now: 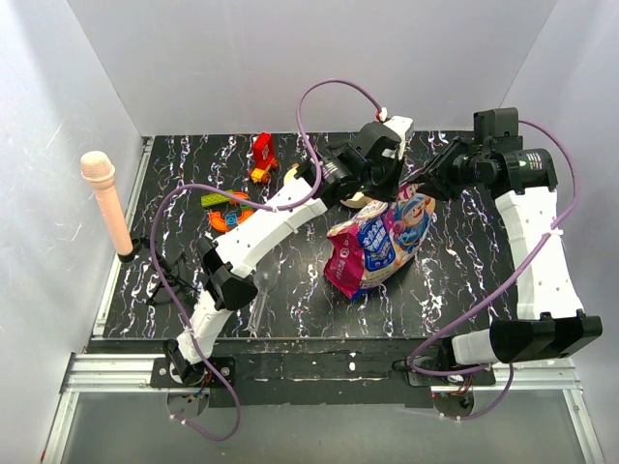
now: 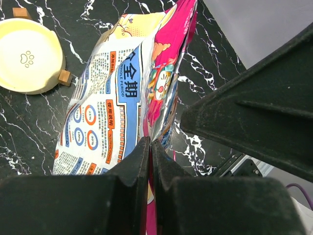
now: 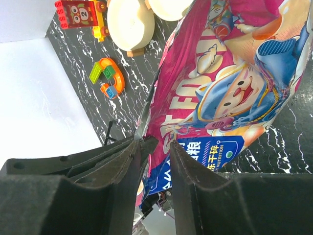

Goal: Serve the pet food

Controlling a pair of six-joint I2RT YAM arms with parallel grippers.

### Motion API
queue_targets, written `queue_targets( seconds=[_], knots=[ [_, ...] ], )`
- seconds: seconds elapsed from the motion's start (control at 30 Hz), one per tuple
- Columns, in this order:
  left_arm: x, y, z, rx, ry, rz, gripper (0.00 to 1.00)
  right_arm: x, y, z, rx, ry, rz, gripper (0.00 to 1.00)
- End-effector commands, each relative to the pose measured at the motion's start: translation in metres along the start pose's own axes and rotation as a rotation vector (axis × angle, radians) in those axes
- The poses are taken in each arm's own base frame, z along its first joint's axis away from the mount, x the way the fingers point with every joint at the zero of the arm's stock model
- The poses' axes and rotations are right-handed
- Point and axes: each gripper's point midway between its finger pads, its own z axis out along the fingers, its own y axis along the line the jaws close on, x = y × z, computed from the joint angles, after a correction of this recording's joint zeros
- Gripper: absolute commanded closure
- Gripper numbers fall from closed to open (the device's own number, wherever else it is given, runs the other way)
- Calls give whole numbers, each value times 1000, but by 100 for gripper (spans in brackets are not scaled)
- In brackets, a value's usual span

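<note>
The bag of pet food (image 1: 377,242) is being held up a little right of the middle of the black marbled surface (image 1: 300,300), with its top end pointing toward the far edge and reaching up to the 2 arms. The left gripper (image 2: 150,143) is pinching the bag's upper edge, its jaws pressed together on the foil and the white printed back facing its camera. The right gripper (image 3: 156,144) is sitting at the bag's side seam with its jaws standing narrowly apart. The seam seems to be lying against 1 finger, though the view is too close to be sure.

A cream bowl (image 2: 46,49) with a paw print is sitting just beside the bag. A red toy (image 1: 261,155) and an orange ring (image 1: 227,211) are resting toward the far-left corner.
</note>
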Motion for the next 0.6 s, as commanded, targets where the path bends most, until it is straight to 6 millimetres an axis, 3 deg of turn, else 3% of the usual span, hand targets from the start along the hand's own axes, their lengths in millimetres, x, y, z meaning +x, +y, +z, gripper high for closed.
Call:
queue_targets(
  seconds=[0.0, 0.4, 0.57],
  knots=[
    [-22, -5, -37, 42, -56, -13, 100, 2, 12, -2, -40, 5, 4, 63],
    [-21, -8, -34, 55, -50, -25, 100, 4, 5, 15, -11, 16, 6, 66],
    [-19, -9, -32, 61, -44, -28, 100, 3, 9, 11, -20, 13, 0, 65]
  ],
)
